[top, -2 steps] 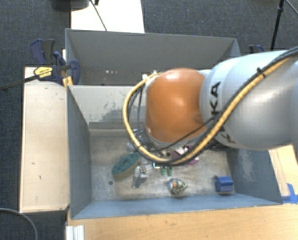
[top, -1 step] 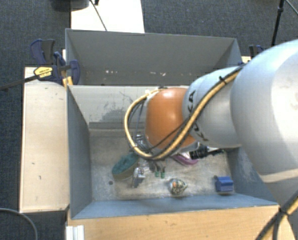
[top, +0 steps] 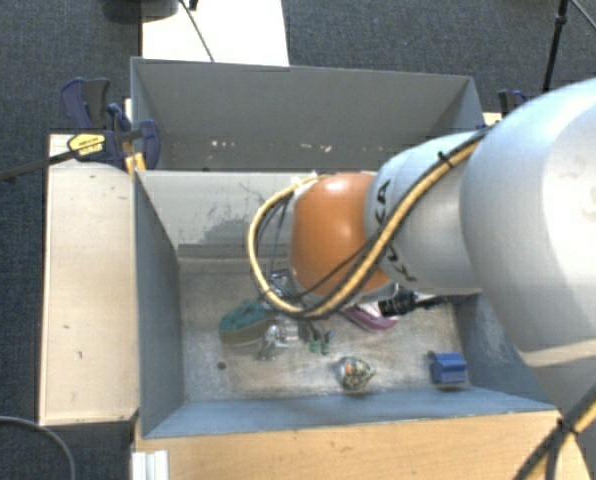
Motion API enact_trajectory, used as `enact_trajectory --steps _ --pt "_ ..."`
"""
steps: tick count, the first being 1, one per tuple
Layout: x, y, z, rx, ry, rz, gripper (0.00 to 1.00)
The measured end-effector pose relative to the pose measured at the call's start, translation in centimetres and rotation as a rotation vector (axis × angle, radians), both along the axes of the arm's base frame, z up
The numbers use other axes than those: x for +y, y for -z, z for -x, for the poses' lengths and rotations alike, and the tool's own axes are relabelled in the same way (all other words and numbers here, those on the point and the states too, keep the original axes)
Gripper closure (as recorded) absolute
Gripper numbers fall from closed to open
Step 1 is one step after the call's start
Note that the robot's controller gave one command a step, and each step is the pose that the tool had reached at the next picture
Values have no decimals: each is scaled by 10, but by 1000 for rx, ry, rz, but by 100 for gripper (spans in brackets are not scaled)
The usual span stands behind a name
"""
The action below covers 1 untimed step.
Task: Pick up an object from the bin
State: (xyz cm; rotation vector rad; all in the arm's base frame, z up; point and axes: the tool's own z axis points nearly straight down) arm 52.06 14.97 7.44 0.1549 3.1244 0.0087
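Note:
My gripper [top: 281, 337] reaches down into the left middle of the bin floor, mostly hidden beneath the arm's orange cover. Right beside it on the left lies a dark teal, rounded thing [top: 242, 319], touching or nearly touching it. A small green piece [top: 319, 344] sits just to the gripper's right. A purple and white thing [top: 372, 317] pokes out from under the arm further right.
A round speckled ball [top: 355, 373] rests near the bin's front wall, and a small blue block [top: 447, 368] sits at the front right. The arm, with its looped cables, covers the bin's middle and right.

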Motion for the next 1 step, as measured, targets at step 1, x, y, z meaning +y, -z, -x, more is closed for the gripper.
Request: enact_trajectory --steps 1 --pt "-2 -147 43 6 -116 4 100"
